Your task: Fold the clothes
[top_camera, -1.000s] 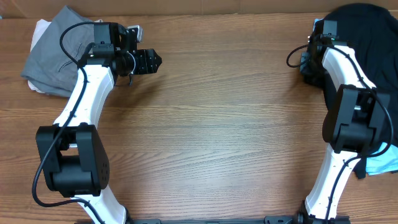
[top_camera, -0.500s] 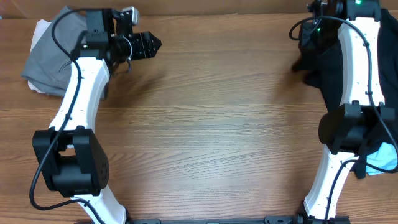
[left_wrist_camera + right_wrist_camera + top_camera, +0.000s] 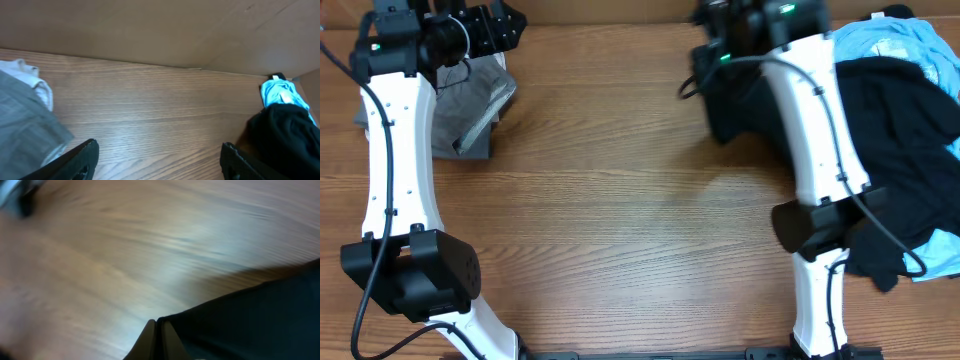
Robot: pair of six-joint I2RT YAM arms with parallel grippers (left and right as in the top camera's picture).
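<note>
The right gripper [image 3: 156, 325] is pinching its fingers together on the edge of a black garment [image 3: 250, 320], which is filling the lower right. The wooden table [image 3: 125, 245] is showing blurred beyond, and an unclear dark smear [image 3: 20, 200] is sitting top left.

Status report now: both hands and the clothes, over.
Left hand open, empty, near gray garment. Right hand shut on black garment, bunched, unfolded. Centre of table bare, nothing in the way.

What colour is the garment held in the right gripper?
It is a plain black garment, clearest in the overhead view.
</note>
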